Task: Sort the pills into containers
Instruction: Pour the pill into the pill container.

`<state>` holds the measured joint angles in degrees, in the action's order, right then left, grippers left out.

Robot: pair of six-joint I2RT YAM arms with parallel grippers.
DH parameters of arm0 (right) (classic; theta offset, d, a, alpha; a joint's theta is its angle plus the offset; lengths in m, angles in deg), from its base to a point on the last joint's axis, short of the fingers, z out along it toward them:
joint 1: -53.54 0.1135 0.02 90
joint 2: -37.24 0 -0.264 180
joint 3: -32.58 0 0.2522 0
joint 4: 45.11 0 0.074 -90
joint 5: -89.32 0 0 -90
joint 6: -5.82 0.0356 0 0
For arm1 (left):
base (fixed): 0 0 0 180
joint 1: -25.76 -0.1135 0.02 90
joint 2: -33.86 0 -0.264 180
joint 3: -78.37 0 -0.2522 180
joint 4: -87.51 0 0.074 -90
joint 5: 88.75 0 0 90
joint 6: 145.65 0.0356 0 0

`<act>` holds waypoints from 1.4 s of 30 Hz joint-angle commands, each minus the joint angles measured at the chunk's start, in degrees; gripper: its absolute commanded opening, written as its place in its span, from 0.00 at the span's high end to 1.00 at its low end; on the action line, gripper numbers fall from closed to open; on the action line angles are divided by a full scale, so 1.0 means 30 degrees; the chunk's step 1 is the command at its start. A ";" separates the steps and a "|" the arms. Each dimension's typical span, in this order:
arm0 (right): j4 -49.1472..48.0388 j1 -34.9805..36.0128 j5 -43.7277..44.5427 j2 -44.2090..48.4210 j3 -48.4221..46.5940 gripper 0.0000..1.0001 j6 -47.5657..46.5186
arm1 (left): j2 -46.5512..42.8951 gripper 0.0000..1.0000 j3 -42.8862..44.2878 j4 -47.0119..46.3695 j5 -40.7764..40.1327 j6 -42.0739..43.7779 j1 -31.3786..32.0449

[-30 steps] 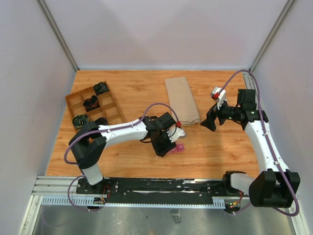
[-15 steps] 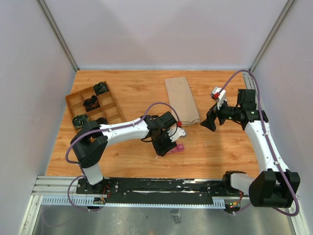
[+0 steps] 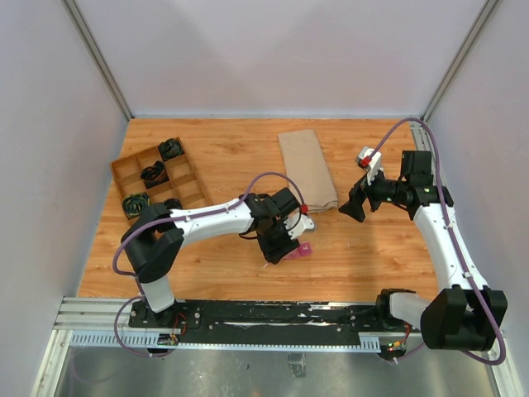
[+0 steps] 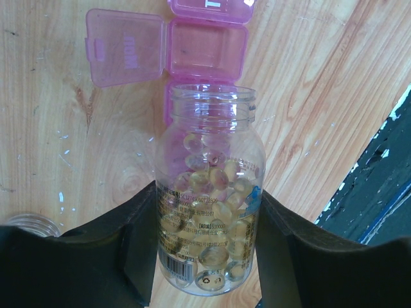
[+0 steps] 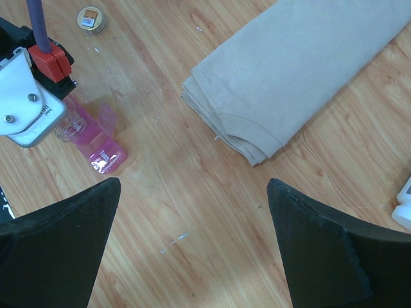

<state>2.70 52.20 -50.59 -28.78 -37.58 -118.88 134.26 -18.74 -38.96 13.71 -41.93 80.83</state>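
Note:
My left gripper [image 4: 209, 215] is shut on a clear uncapped bottle [image 4: 209, 141] holding several pale yellow pills [image 4: 215, 192]. The bottle's mouth points at the pink containers [image 4: 209, 54] lying on the wood. One compartment stands open, its lid [image 4: 125, 48] flipped to the left, and I see no pill in it. From above, the left gripper [image 3: 277, 241] sits right beside the containers [image 3: 303, 249]. My right gripper [image 5: 192, 192] hangs open over bare wood, well to the right [image 3: 354, 205], with the containers [image 5: 99, 144] at its far left.
A folded beige cloth [image 3: 307, 169] lies at the back middle. A wooden divided tray [image 3: 157, 178] with black items stands at the left. A small white thing [image 3: 366, 157] sits near the right arm. A gold cap [image 5: 92, 18] lies on the wood. The table's dark front edge [image 4: 379, 192] is close.

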 commanded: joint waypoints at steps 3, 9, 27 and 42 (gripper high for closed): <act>0.0225 -0.0313 -0.0442 -0.0089 -0.0360 0.01 0.0140 | 0.0338 1.00 0.0685 0.0453 0.0032 0.0211 -0.0108; 0.0218 -0.0314 -0.0418 -0.0066 -0.0360 0.01 0.0159 | 0.0457 1.00 0.0819 0.0592 -0.0015 0.0222 -0.0104; 0.0257 -0.0314 -0.0444 -0.0085 -0.0389 0.01 0.0121 | 0.0485 1.00 0.0858 0.0630 -0.0007 0.0175 -0.0119; 0.0302 -0.0315 -0.0443 -0.0057 -0.0396 0.01 0.0119 | -0.0535 1.00 0.0344 0.0208 0.0494 -0.0121 -0.0342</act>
<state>2.94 52.20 -50.59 -29.00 -37.58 -118.88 135.11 -17.80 -37.85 13.82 -42.00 80.42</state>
